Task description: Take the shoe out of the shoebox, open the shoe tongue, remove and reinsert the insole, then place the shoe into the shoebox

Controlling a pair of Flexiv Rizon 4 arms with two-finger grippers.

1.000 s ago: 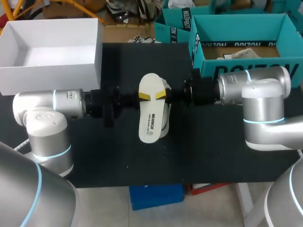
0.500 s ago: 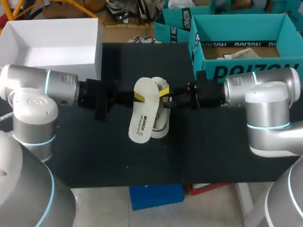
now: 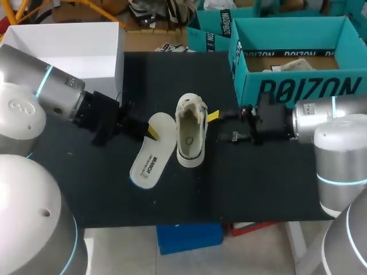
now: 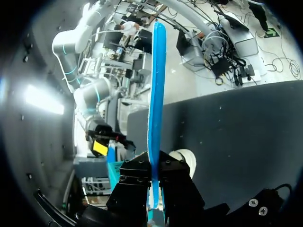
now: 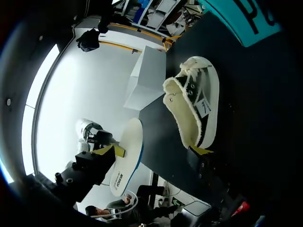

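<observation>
From the head view, the shoe (image 3: pixel 190 130) stood upright on the black table (image 3: pixel 258 183), near its middle. Its long axis ran from the near edge to the far edge, laces and toe at the far end and the open heel toward the robot. Just beside it on the left, the insole (image 3: pixel 149 156) lay along a diagonal, printed side up. Its far end was close to the shoe, and its near end swung out to the left. The left gripper (image 3: pixel 152 131) was clamped on that far end. The right gripper (image 3: pixel 214 117) sat just beside the shoe's right flank, and it was wide open. A white box (image 3: pixel 63 43) stood at the far left corner and a teal box (image 3: pixel 298 86) at the far right. In the left wrist view, the insole (image 4: pixel 156 94) showed edge-on as a thin blue strip pinched in the left gripper (image 4: pixel 154 177), running straight out ahead over the table (image 4: pixel 236 123). In the right wrist view, the shoe (image 5: pixel 194 106) lay ahead of the gripper. Its fleecy opening faced the camera and its laces were at the far end. Beyond it the left gripper (image 5: pixel 112 151) held the insole (image 5: pixel 129 153) by one end. The white box (image 5: pixel 147 78) stood behind, and a corner of the teal box (image 5: pixel 246 19) was off to the side.
</observation>
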